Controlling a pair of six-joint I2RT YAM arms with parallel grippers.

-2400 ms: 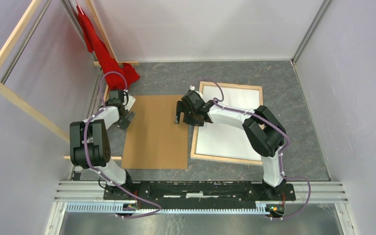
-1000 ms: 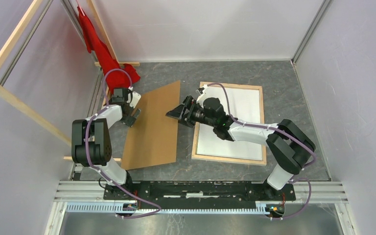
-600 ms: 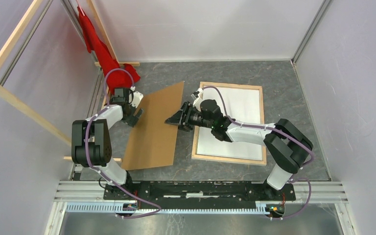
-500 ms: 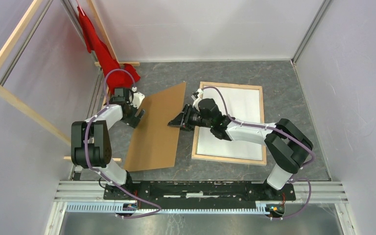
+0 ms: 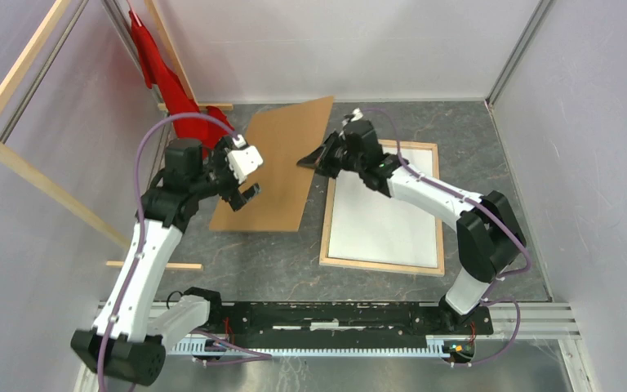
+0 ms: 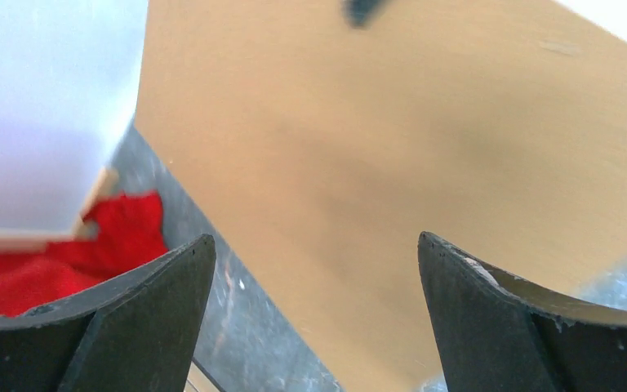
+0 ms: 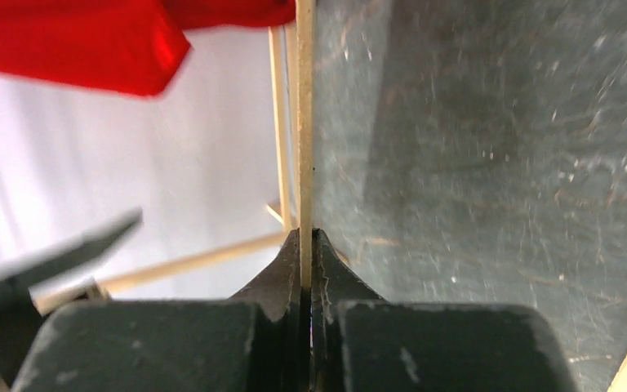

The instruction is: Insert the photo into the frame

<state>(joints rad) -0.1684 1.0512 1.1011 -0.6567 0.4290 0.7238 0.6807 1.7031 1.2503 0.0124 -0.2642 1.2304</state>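
Currently my right gripper is clamped shut on the right edge of the brown board, holding it tilted above the worktop. My left gripper stands fully open at the board's left side, gripping nothing. The photo lies white side up inside the frame, right of the board.
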